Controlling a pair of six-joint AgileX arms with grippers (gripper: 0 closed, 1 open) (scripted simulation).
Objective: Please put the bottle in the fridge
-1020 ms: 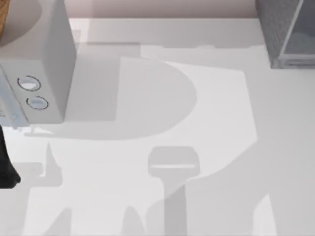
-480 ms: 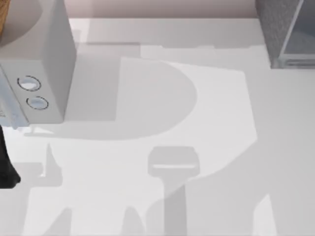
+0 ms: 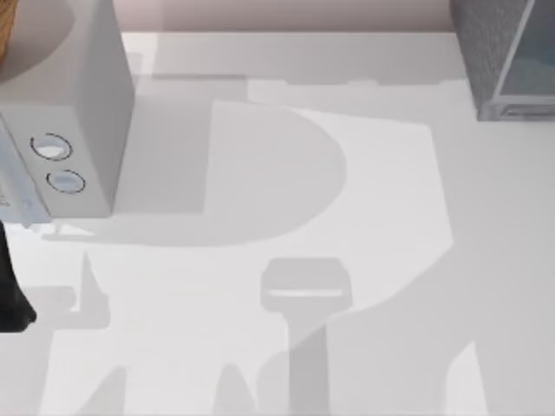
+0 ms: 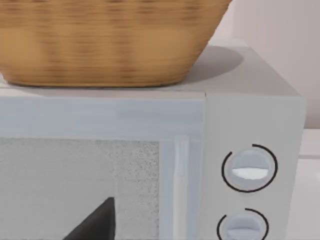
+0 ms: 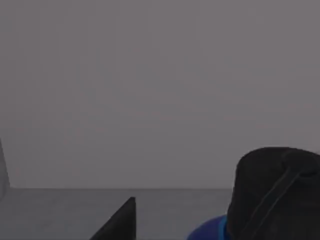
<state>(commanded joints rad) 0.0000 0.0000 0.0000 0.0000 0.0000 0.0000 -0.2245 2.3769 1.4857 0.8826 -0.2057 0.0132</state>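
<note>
The bottle's round black cap (image 5: pixel 272 187) and blue shoulder (image 5: pixel 210 231) sit close up in the right wrist view. My right gripper (image 5: pixel 205 220) is shut on the bottle, with one dark fingertip (image 5: pixel 120 220) beside it. A dim grey wall and floor lie behind the bottle. The fridge (image 3: pixel 499 52), dark grey and speckled with a pale framed panel, stands at the table's far right corner. My left arm (image 3: pixel 13 299) is parked at the left edge. Its fingertip (image 4: pixel 97 222) shows well off to one side, in front of the microwave door, holding nothing.
A light grey microwave (image 3: pixel 74 113) with two round dials (image 4: pixel 249 167) stands at the far left. A woven basket (image 4: pixel 105 40) rests on top of it. The white table (image 3: pixel 286 217) stretches between the microwave and the fridge, crossed by arm shadows.
</note>
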